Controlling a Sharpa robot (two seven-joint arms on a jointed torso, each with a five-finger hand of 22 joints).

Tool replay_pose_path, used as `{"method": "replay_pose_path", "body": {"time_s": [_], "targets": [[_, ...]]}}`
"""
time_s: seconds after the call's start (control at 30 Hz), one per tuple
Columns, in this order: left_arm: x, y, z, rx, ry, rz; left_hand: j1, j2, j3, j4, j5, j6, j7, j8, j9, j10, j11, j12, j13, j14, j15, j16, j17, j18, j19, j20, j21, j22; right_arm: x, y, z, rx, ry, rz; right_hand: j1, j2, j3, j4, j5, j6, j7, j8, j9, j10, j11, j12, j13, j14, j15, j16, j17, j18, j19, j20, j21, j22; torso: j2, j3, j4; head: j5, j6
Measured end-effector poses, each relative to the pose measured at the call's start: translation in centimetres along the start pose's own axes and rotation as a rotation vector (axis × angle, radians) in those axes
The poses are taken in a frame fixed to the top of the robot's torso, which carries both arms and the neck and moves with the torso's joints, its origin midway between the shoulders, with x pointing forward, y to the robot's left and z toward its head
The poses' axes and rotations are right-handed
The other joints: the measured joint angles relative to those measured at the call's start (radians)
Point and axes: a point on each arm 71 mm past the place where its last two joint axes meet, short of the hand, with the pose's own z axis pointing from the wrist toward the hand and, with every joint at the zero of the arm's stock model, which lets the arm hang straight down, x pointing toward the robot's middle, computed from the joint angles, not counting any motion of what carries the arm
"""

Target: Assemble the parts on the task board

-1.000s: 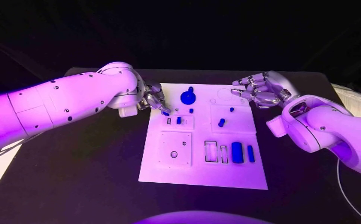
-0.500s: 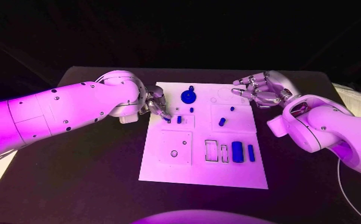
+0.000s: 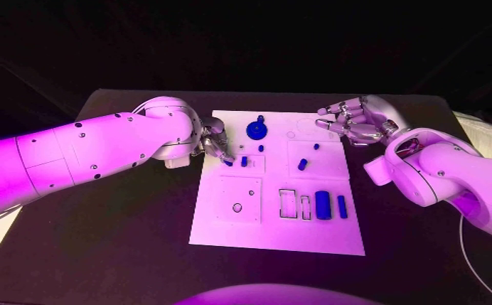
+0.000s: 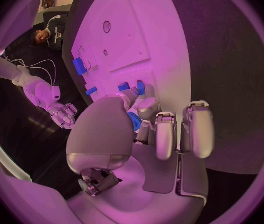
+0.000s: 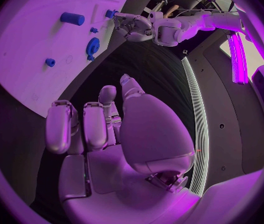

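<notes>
The white task board lies mid-table. My left hand is at its left edge and pinches a small blue part above the board, beside another small blue piece. In the left wrist view the blue part sits between the thumb and fingers of the left hand. My right hand hovers at the board's far right corner with fingers loosely bent and apart, holding nothing. A blue gear sits at the far middle.
Two small blue pieces lie right of centre. A large blue cylinder and a slimmer bar stand near empty rectangular slots. The black table lies all round the board.
My left hand has slid a little toward the near side and kept the small blue part above the board. The right hand has stayed put.
</notes>
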Motion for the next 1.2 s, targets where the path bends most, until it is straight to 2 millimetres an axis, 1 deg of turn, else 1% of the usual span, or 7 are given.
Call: {"method": "replay_pose_path", "body": {"time_s": [0.43, 0.63, 0.77, 0.93, 1.0, 1.03, 1.2], "targets": [[-0.04, 0.00, -0.01, -0.004, 0.020, 0.019, 0.000, 0.000, 0.001, -0.001, 0.004, 0.001, 0.002, 0.000, 0.000, 0.000, 0.000, 0.005, 0.003, 0.000, 0.000, 0.000, 0.000, 0.000, 0.000, 0.000, 0.000, 0.000, 0.01, -0.02, -0.02, 0.000, 0.000, 0.000, 0.000, 0.000, 0.000, 0.000, 0.000, 0.000, 0.000, 0.000, 0.000, 0.000, 0.000, 0.000, 0.000, 0.000, 0.000, 0.000, 0.000, 0.000, 0.000, 0.000, 0.000, 0.000, -0.001, 0.0001, -0.0006, 0.001, -0.005], [-0.04, -0.02, -0.04, -0.004, 0.031, 0.029, 0.001, 0.000, 0.004, 0.002, 0.004, 0.002, 0.001, 0.000, 0.000, 0.000, 0.000, 0.005, 0.003, 0.000, 0.000, 0.000, 0.000, 0.000, 0.000, 0.000, 0.000, 0.000, 0.02, -0.03, -0.03, 0.000, 0.001, 0.000, 0.000, 0.000, 0.000, 0.000, 0.000, 0.000, 0.000, 0.000, 0.000, 0.000, 0.000, 0.000, 0.000, 0.000, 0.000, 0.000, 0.000, 0.000, 0.000, 0.000, 0.000, 0.000, -0.001, 0.0000, 0.0001, 0.001, -0.007], [-0.05, -0.09, -0.01, -0.004, 0.035, 0.035, 0.003, -0.003, 0.004, 0.002, 0.004, 0.002, 0.001, -0.001, 0.001, 0.004, -0.003, 0.005, 0.004, 0.000, 0.000, 0.000, 0.000, 0.000, 0.000, 0.000, 0.004, 0.000, 0.04, -0.04, -0.03, 0.000, 0.002, 0.000, 0.000, 0.000, 0.000, 0.000, 0.000, 0.000, 0.000, 0.000, 0.000, 0.000, 0.000, 0.000, 0.000, 0.000, 0.000, 0.000, 0.000, 0.000, 0.000, 0.000, 0.000, 0.000, -0.001, -0.0001, 0.0006, 0.000, -0.007], [-0.11, -0.16, 0.15, -0.006, 0.037, 0.037, 0.003, -0.003, 0.017, 0.015, 0.004, 0.003, 0.001, 0.007, 0.005, 0.004, -0.003, 0.005, 0.004, 0.000, 0.000, 0.000, 0.000, 0.000, 0.000, 0.000, 0.004, 0.000, 0.05, -0.05, -0.03, 0.000, 0.002, 0.000, 0.000, 0.000, 0.000, 0.000, 0.000, 0.000, 0.000, 0.000, 0.000, 0.000, 0.000, 0.000, 0.000, 0.000, 0.000, 0.000, 0.000, 0.000, 0.000, 0.000, 0.000, 0.000, -0.001, 0.0000, 0.0002, 0.001, -0.007], [-0.15, -0.20, 0.24, -0.009, 0.037, 0.037, -0.004, -0.007, 0.024, 0.021, 0.004, 0.007, 0.000, 0.011, 0.006, 0.004, -0.003, 0.006, 0.004, 0.000, 0.000, 0.000, 0.000, 0.000, 0.000, 0.000, 0.004, 0.000, 0.05, -0.05, -0.03, 0.000, 0.002, 0.000, 0.000, 0.000, 0.000, 0.000, 0.000, 0.000, 0.000, 0.000, 0.000, 0.000, 0.000, 0.000, 0.000, 0.000, 0.000, 0.000, 0.000, 0.000, 0.000, 0.000, 0.000, 0.000, -0.001, 0.0000, 0.0001, 0.002, -0.006], [-0.17, -0.22, 0.29, -0.011, 0.037, 0.036, -0.014, -0.004, 0.030, 0.020, 0.004, 0.007, 0.000, 0.015, 0.009, 0.004, -0.003, 0.008, 0.004, 0.000, 0.000, 0.000, 0.000, 0.000, 0.000, 0.000, 0.004, 0.000, 0.05, -0.05, -0.03, 0.000, 0.002, 0.001, 0.000, 0.000, 0.000, 0.000, 0.000, 0.000, 0.000, 0.000, 0.000, 0.000, 0.000, 0.000, 0.000, 0.000, 0.000, 0.000, 0.000, 0.000, 0.000, 0.000, 0.000, 0.000, -0.001, 0.0001, 0.0001, 0.002, -0.006], [-0.26, -0.34, 0.48, -0.019, 0.038, 0.029, -0.047, 0.003, 0.063, 0.001, 0.003, 0.013, -0.002, 0.023, 0.011, 0.007, -0.007, 0.012, 0.008, 0.000, 0.000, 0.000, 0.000, 0.000, 0.000, 0.000, 0.004, 0.000, 0.05, -0.04, -0.05, 0.000, 0.003, 0.001, 0.000, 0.000, 0.000, 0.000, 0.000, 0.000, 0.000, 0.000, 0.000, 0.000, 0.000, 0.000, 0.000, 0.000, 0.000, 0.000, 0.000, 0.000, 0.000, 0.000, 0.000, 0.000, -0.001, 0.0006, -0.0004, 0.002, -0.007]]}}
